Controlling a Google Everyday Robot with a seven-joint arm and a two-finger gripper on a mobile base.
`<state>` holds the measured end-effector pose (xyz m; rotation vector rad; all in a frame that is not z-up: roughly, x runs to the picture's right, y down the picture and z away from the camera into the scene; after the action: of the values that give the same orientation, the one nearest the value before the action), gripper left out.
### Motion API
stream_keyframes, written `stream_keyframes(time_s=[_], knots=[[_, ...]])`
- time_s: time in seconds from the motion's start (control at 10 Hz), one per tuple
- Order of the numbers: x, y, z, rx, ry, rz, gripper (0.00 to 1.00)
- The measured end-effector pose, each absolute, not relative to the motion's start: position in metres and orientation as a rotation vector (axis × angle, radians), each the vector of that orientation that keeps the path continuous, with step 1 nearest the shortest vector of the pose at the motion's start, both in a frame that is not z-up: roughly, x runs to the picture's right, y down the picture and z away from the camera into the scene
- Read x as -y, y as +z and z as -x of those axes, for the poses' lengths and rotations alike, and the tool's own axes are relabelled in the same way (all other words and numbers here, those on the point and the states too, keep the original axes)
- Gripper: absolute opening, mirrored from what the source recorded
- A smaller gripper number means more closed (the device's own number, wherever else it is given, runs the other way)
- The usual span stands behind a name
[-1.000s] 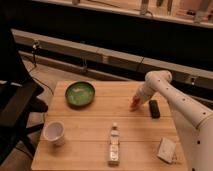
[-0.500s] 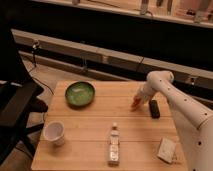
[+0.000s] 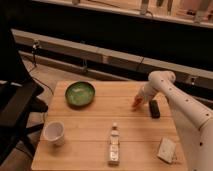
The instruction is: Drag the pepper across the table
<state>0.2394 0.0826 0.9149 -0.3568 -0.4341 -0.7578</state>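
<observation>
The pepper (image 3: 136,102) is a small orange-red tapered item lying on the light wooden table (image 3: 95,131), right of centre toward the far edge. My gripper (image 3: 140,98) reaches down from the white arm at the right and sits right at the pepper's upper right end, touching or nearly touching it. The pepper's far end is hidden by the gripper.
A black remote-like bar (image 3: 155,108) lies just right of the pepper. A green bowl (image 3: 80,93) sits at the far left, a white cup (image 3: 54,133) at the near left, a small bottle (image 3: 114,144) at the near centre, a white packet (image 3: 166,149) at the near right. A dark chair stands left of the table.
</observation>
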Motion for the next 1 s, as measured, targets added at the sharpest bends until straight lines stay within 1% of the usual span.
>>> stream_keyframes(time_s=[1.0], knots=[[-0.0821,0.908,-0.2458,0.438,-0.732,0.348,0.0]])
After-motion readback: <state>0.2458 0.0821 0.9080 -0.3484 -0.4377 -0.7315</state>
